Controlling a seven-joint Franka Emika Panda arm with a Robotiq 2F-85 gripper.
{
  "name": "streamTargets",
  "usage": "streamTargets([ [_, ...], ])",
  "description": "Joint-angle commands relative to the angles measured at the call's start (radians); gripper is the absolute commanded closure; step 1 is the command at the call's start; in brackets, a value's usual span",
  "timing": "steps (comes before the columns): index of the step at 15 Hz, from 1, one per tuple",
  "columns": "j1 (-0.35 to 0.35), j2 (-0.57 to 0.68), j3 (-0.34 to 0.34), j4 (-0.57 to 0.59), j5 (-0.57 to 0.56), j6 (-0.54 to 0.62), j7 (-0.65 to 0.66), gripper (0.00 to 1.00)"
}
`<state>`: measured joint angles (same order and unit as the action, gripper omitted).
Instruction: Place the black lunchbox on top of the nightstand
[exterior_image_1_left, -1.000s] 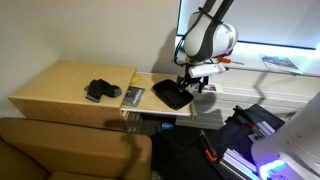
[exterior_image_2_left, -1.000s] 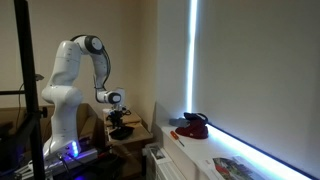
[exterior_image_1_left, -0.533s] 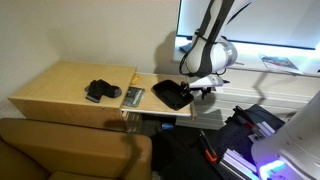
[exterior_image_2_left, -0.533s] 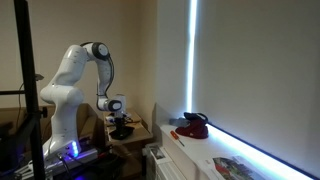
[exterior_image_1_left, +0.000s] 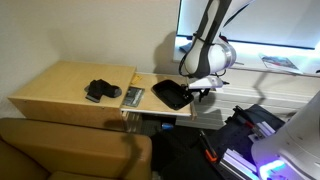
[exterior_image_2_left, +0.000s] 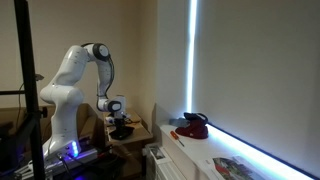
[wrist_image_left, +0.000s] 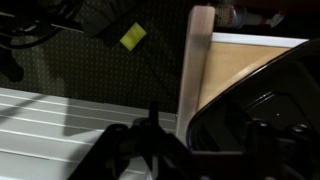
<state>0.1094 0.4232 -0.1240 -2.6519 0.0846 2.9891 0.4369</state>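
Note:
The black lunchbox (exterior_image_1_left: 170, 95) lies flat on a small tan side surface just beside the nightstand (exterior_image_1_left: 60, 85), whose broad light-tan top fills the left of an exterior view. My gripper (exterior_image_1_left: 197, 89) is down at the lunchbox's edge on the side away from the nightstand. In the wrist view the lunchbox's dark curved rim (wrist_image_left: 262, 95) runs between my two dark fingers (wrist_image_left: 195, 155). The fingers stand wide apart and look open around that rim. In an exterior view my gripper (exterior_image_2_left: 120, 126) is low over the wooden surface. The lunchbox is plain to see there.
A lumpy black pair of socks (exterior_image_1_left: 98, 90) sits on the nightstand top. A flat grey remote-like item (exterior_image_1_left: 133, 96) lies near its edge by the lunchbox. A white ledge (exterior_image_2_left: 215, 150) with a red-and-dark item (exterior_image_2_left: 191, 125) runs under the bright window. A brown sofa (exterior_image_1_left: 70, 150) is in front.
My arm has come down and my gripper has dropped to the lunchbox's edge. The lunchbox, socks and remote have not moved.

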Motion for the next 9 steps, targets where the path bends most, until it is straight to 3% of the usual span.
streamTargets([
  [1,-0.019,0.004,0.024,-0.002,0.044,0.02,-0.046,0.62],
  [6,-0.079,0.004,0.073,-0.014,0.093,0.047,-0.082,0.98],
  [9,-0.139,-0.003,0.123,-0.004,0.137,0.044,-0.114,0.95],
])
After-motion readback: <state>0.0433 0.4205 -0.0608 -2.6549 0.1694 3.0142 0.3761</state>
